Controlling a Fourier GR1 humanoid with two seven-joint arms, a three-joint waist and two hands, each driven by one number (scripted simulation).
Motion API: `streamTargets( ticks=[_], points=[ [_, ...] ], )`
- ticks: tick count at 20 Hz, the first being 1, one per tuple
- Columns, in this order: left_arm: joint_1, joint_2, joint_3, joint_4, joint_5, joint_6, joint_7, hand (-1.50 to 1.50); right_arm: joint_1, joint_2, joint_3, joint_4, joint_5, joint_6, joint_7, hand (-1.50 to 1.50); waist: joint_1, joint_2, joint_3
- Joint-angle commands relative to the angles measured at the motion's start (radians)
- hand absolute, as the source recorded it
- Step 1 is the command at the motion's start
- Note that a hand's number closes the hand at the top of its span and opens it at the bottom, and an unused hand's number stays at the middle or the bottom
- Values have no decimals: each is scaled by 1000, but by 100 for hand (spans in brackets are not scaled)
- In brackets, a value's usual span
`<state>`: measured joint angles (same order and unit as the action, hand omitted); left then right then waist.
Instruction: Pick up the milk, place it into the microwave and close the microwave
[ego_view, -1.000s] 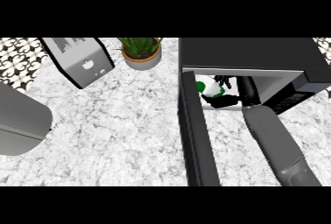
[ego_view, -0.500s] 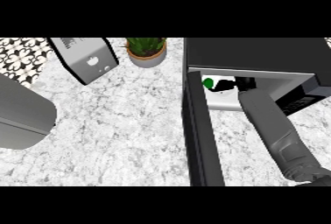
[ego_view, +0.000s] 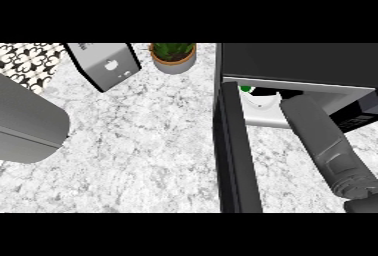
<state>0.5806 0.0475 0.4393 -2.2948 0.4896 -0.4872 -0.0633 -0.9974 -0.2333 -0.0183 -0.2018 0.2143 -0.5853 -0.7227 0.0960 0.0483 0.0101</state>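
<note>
Right hand hidden inside microwave (ego_view: 295, 62) beside milk (ego_view: 260, 100), fingers' state untellable; door (ego_view: 236, 160) open.

Milk (ego_view: 248, 90) inside open microwave (ego_view: 295, 62)

The right forearm (ego_view: 325, 145) reaches into the open microwave (ego_view: 295, 62), where the milk (ego_view: 260, 100) sits; its door (ego_view: 235, 155) stands open.
</note>
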Motion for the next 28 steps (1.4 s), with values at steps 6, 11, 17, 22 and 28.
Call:
streamTargets(
  ticks=[6, 11, 17, 22, 28],
  points=[
    [-54, 17, -10, 54, -16, -9, 1, -150, -43, -58, 17, 114, 59, -159, 54, 150, 26, 8, -7],
    [-59, 32, -3, 45, -48, -5, 10, -150, -44, -105, 50, 192, 104, -344, 199, -150, 43, 14, -7],
    [-88, 25, -22, 72, -98, -2, 2, -150, -52, -60, 47, 119, 97, -197, 70, -150, 43, 16, -3],
    [-102, 45, -58, 87, -100, -45, 8, -150, -52, -46, 33, 102, 81, -88, 2, -150, 34, 13, -3],
    [-132, 35, -118, 103, -131, -74, 2, -150, -60, -24, -17, 99, 28, 68, -37, -150, 8, 1, -4]
  ],
)
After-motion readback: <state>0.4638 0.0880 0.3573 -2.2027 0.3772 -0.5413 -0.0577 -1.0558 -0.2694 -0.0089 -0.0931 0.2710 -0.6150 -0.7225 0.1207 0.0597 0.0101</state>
